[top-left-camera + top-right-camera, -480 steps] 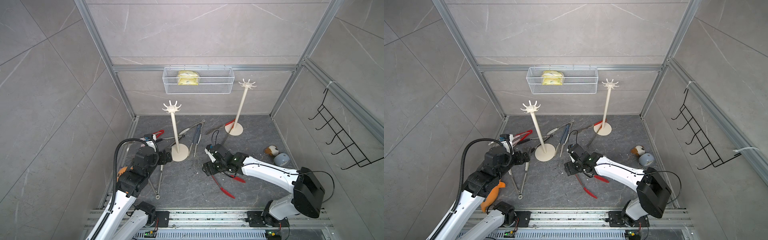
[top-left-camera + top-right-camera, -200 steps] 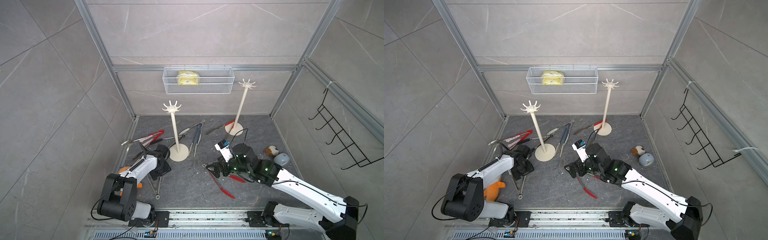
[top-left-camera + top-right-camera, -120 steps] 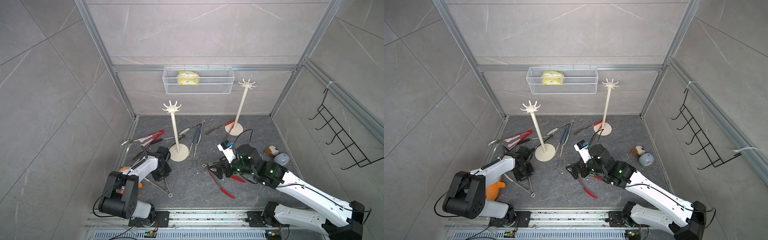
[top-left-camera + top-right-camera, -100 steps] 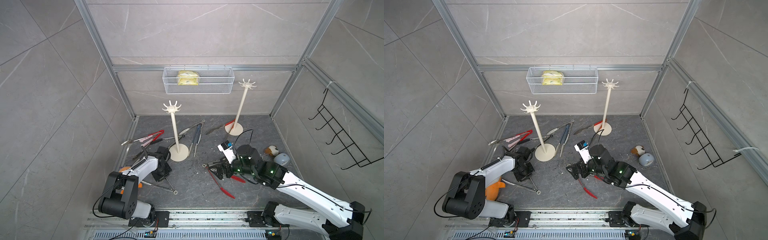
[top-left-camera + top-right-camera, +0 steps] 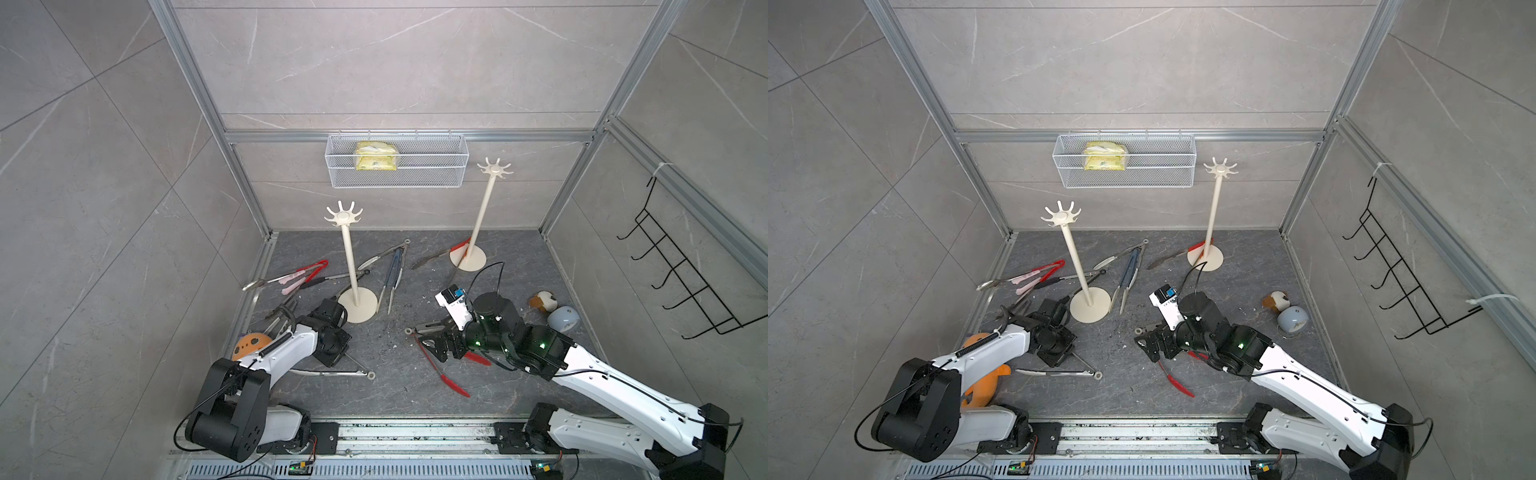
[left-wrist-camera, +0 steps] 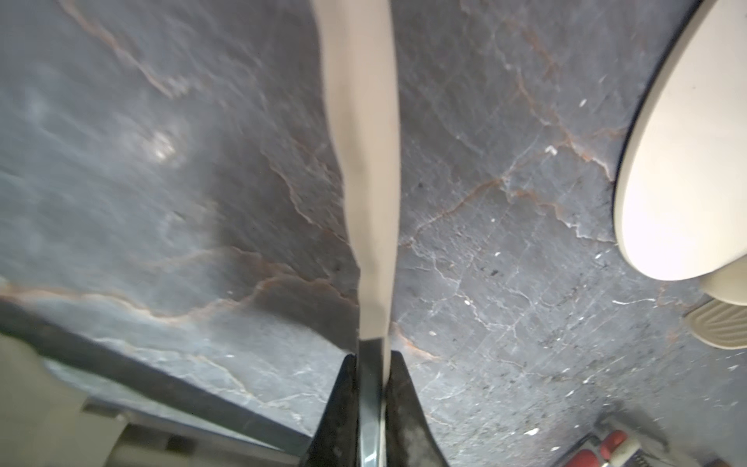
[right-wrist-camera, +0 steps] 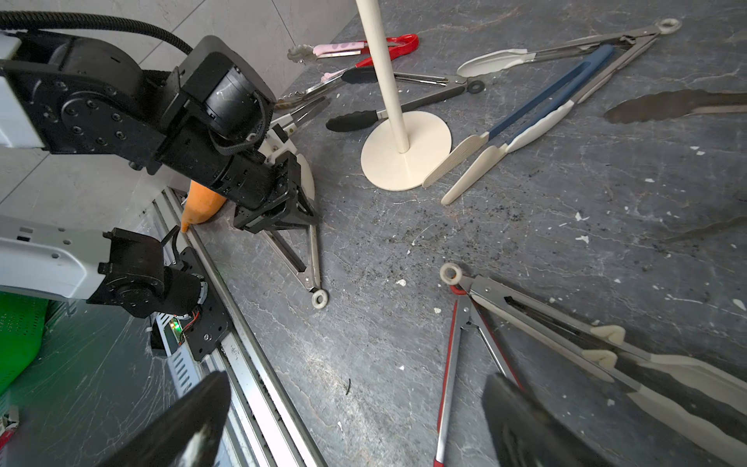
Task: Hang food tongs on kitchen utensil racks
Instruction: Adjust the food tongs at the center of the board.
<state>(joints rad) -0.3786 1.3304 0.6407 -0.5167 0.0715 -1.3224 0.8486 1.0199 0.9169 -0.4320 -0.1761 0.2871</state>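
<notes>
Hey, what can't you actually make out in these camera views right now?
- Both top views: the orange toy is mostly covered by the left arm; what it is, unclear.
- Left wrist view: the cream-tipped tongs in the left gripper are blurred, tip cut off by the picture's edge.
- Right wrist view: the red-tipped tongs run off the picture's edge, tips unseen.
- A top view: print on the yellow packet is too small.
</notes>
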